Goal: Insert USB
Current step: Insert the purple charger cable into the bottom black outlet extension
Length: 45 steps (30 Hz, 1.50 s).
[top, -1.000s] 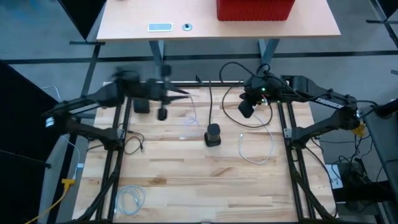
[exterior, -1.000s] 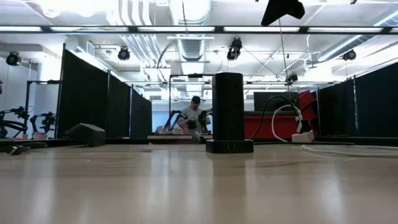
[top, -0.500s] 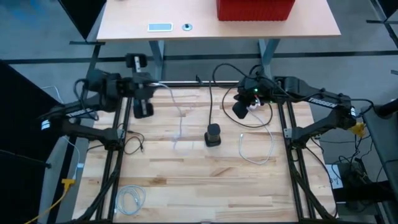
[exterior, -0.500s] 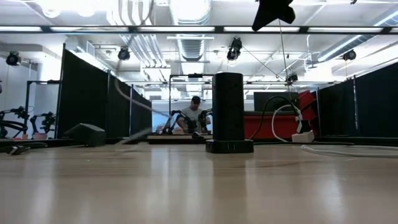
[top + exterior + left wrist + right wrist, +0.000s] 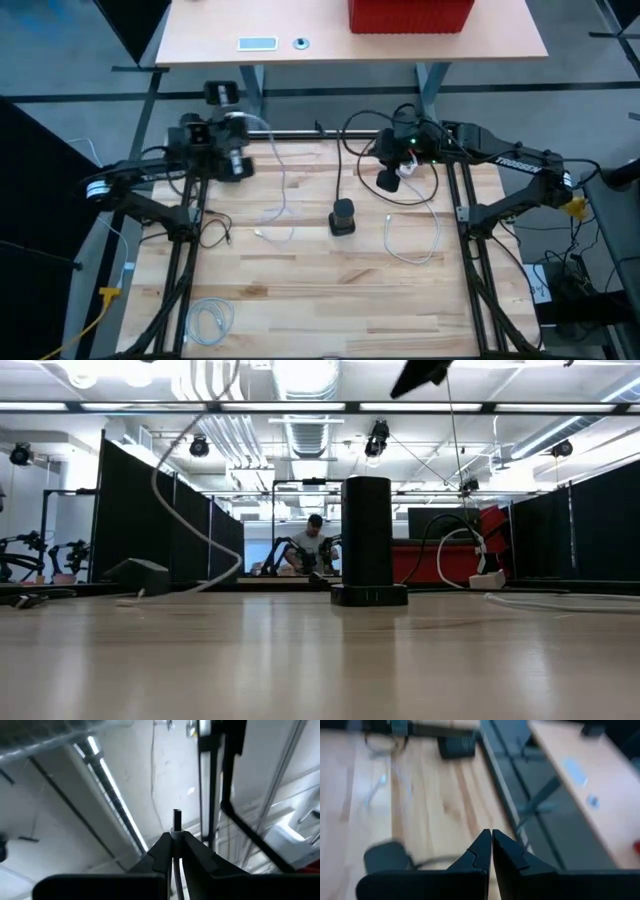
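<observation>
My left gripper (image 5: 236, 130) is raised over the table's far-left corner and points upward. It is shut on the plug (image 5: 177, 819) of a white USB cable (image 5: 285, 185). The cable arcs down in the low view (image 5: 185, 455), and its free end (image 5: 260, 236) lies on the table. The black cylindrical hub (image 5: 343, 216) stands upright on its base mid-table (image 5: 367, 538). My right gripper (image 5: 388, 180) hovers shut and empty beyond the hub's far-right side, also showing in its own wrist view (image 5: 491, 840). My left gripper pinches the cable's plug end (image 5: 177, 832) between its two fingertips, lying along the fingers. The dark plug tip sticks out past the fingertips and points up. The white cord runs back between the fingers (image 5: 176, 870). The cable hangs slack, with its far end on the table.
A second white cable (image 5: 412, 240) lies loose to the right of the hub. A coiled cable (image 5: 210, 320) sits near the near-left corner. A black box (image 5: 457, 746) stands near the far edge. Black cords (image 5: 365, 130) trail around the right arm. The near half is bare wood (image 5: 340, 300).
My left arm has drawn back toward the table's far-left corner and tipped its gripper upward, keeping hold of the plug. The white cable has been pulled along and now hangs in a clear arc with its free end on the table. My right gripper has shifted slightly leftward.
</observation>
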Available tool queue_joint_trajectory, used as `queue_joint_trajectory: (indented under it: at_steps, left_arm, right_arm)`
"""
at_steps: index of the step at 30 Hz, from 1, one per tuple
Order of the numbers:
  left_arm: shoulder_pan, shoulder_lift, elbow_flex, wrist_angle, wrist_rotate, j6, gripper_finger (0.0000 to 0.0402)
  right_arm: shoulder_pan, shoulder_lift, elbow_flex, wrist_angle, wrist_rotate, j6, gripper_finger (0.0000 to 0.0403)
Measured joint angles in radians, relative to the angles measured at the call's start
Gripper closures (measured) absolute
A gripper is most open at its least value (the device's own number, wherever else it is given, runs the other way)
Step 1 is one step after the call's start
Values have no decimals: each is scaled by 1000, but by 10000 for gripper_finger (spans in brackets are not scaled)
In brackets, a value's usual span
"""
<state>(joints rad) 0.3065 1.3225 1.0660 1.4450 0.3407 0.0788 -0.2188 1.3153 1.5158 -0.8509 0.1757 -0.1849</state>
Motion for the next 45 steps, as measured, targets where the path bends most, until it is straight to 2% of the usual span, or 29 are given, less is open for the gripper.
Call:
queue_joint_trajectory:
  at_steps: [3,5,7,21,26,30,36,45]
  left_arm:
    - [0,54,-1,-10,-35,15,383]
    - [0,78,-1,-2,-68,17,383]
    - [-1,98,0,8,-85,18,383]
    - [-94,144,0,1,-84,44,383]
    - [-103,147,0,-34,-85,42,383]
    - [-103,141,0,-50,-69,7,383]
    - [-103,136,0,-85,-67,-43,383]
    - [-103,136,0,-117,-53,-44,383]
  right_arm:
    - [-4,-21,0,118,-20,-64,403]
    - [-17,-38,5,178,-89,-82,403]
    - [-20,-36,34,179,-157,-104,401]
    - [2,113,330,303,-405,-139,342]
    - [34,216,483,286,-416,-140,269]
    - [50,306,566,250,-410,-152,242]
    - [57,384,664,257,-410,-142,255]
    - [66,415,707,252,-411,-119,308]
